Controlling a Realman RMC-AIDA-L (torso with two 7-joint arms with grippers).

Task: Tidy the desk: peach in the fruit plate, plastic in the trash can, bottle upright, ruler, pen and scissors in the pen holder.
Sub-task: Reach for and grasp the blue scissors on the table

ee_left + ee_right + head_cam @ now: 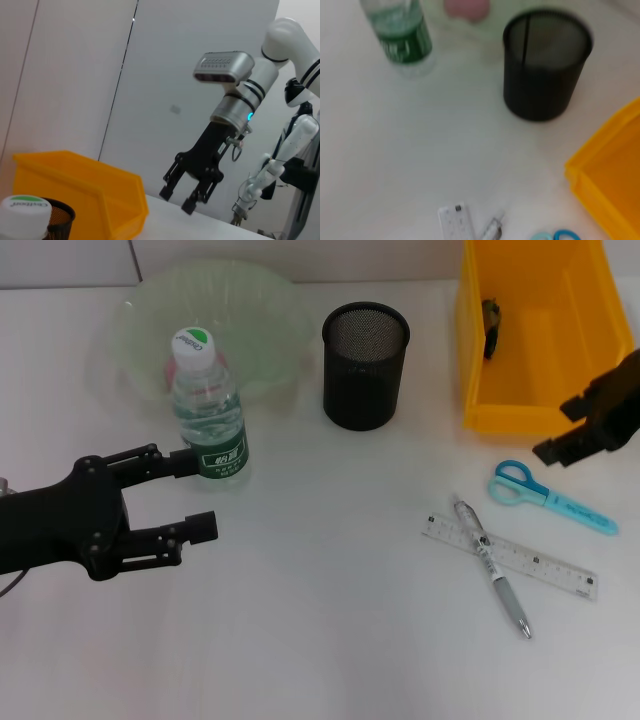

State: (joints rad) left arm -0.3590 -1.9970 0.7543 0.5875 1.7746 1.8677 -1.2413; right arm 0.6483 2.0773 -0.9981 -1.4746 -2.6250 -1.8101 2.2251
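The bottle (208,410) stood upright on the white desk (320,640), its green label facing the camera and its white cap (193,344) on top, with the left gripper (198,495) right beside it: the upper finger (160,462) reached to the label's edge, whether touching could not be told, while the lower finger (180,533) hung clear of the bottle below it, so the jaws stood apart and clasped nothing. Just behind the bottle lay the pale green fruit plate (250,300), and a pink shape inside it, the peach (466,8), showed partly in the right wrist view. To the right of the plate stood the black mesh pen holder (365,365), upright. Beyond it sat the yellow bin (540,330) serving as the trash can, with a small dark object (491,325) against its inner left wall, too small to identify. The right gripper (565,430) hovered at the bin's near right corner, above the desk; the left wrist view showed its fingers (170,185) parted and holding nothing. Just below it on the desk lay the scissors (550,497) with blue handles, closed and flat. Nearer the front lay the clear ruler (540,565), and the pen (492,565) rested across it, the two crossing near the ruler's left end.
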